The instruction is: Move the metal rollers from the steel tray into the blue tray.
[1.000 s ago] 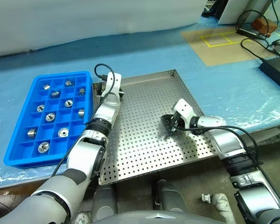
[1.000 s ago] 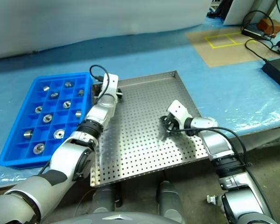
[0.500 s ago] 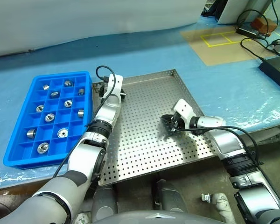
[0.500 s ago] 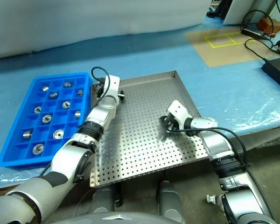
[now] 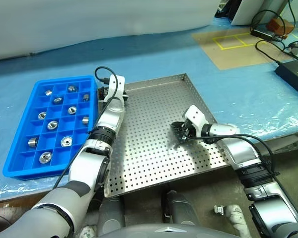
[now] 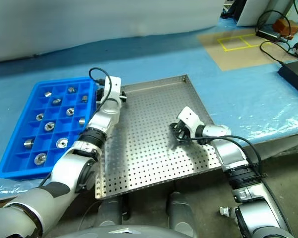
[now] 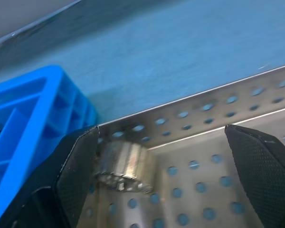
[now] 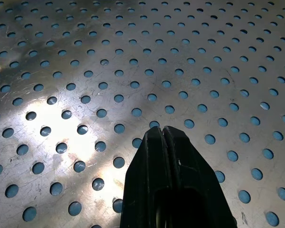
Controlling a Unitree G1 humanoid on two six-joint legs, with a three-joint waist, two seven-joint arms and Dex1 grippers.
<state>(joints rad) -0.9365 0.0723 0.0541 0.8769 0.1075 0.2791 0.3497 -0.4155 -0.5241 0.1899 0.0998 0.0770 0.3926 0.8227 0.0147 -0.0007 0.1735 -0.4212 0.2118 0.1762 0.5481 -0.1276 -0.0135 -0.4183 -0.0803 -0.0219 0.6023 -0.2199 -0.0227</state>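
The blue tray point(image 5: 49, 126) on the left holds eleven metal rollers point(image 5: 53, 124) in its compartments. The left gripper point(image 7: 161, 166), jaws spread wide, sits at the steel tray point(image 5: 159, 134)'s far-left corner, beside the last roller point(image 7: 123, 164), apparently to straddle it. The right gripper point(image 8: 165, 142), fingers pressed together and empty, waits over bare tray at the right.

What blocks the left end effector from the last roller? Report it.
Nothing visible. The open left end effector has the small silvery metal roller just ahead, near one finger, in the corner of the perforated steel tray beside the blue compartment tray.
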